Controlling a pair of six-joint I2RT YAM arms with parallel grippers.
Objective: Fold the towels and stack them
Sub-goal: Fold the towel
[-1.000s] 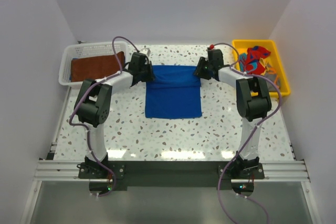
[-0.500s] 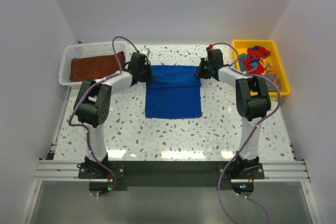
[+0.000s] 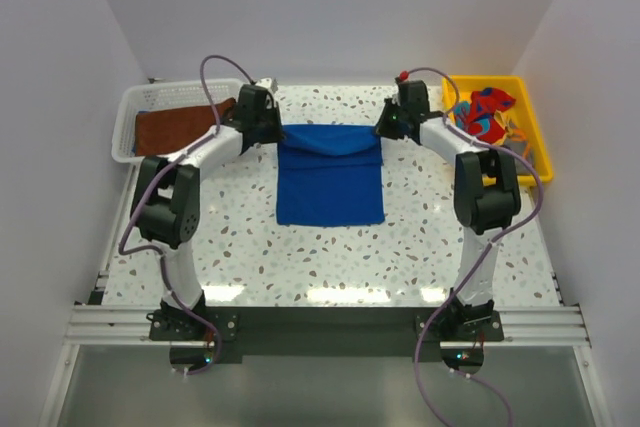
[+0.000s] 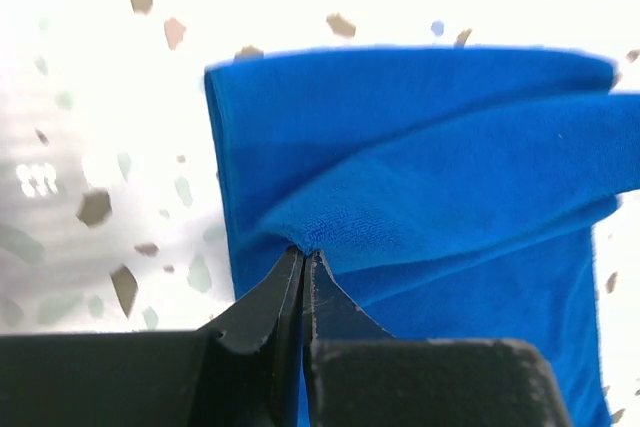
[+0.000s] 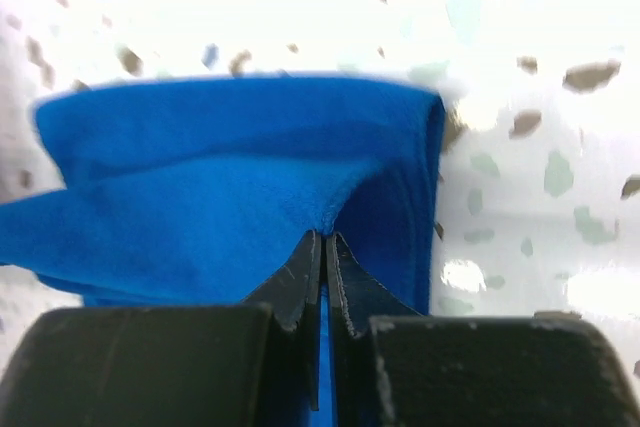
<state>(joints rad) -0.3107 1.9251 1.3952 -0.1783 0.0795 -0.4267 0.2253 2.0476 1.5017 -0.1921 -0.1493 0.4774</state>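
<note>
A blue towel [image 3: 330, 179] lies in the middle of the speckled table, an upper layer lifted just in front of its far edge. My left gripper [image 3: 278, 133] is shut on the left end of that layer; in the left wrist view the closed tips [image 4: 303, 251] pinch a peak of blue cloth [image 4: 430, 177]. My right gripper [image 3: 381, 131] is shut on the right end; in the right wrist view its tips [image 5: 323, 237] pinch the blue cloth [image 5: 220, 177]. The cloth sags between the two grippers. A folded brown towel [image 3: 178, 125] lies in the white basket [image 3: 128, 109] at the far left.
A yellow bin [image 3: 532, 147] at the far right holds several red and blue cloths [image 3: 485, 109]. White walls close in the table on three sides. The arm bases sit on the rail at the near edge.
Both grippers have moved toward the far side of the table and slightly up, carrying the towel's upper layer; it now rides higher and sags in a curve.
</note>
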